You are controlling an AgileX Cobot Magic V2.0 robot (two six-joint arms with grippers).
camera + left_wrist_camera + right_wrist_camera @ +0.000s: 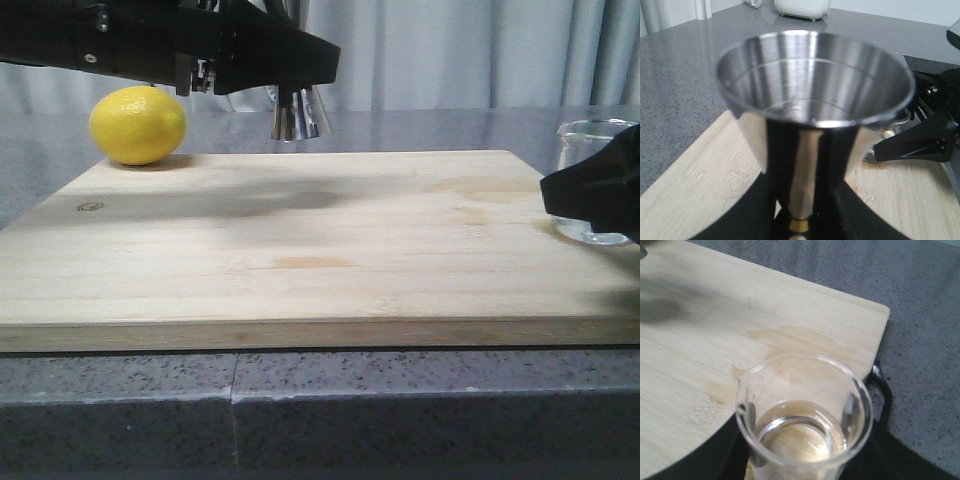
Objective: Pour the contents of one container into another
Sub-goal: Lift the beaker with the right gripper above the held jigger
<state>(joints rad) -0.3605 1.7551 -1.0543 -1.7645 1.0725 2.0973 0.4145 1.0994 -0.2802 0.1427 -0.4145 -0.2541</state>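
**Gripping both vessels above the board**

Holding the steel jigger (812,120) by its waist, the left claw (799,220) kept it upright in the air over the wooden board's (300,250) far side, beside a lemon (137,124). The right claw (590,195) pinched the glass beaker (804,410), with liquid inside, at the board's right edge.

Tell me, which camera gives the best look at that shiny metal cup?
The left wrist view: the steel jigger fills it, open bowl and gold waist band clear, held by the left gripper. The front view shows only parts of it, above and under the gripper. The right wrist view misses it.
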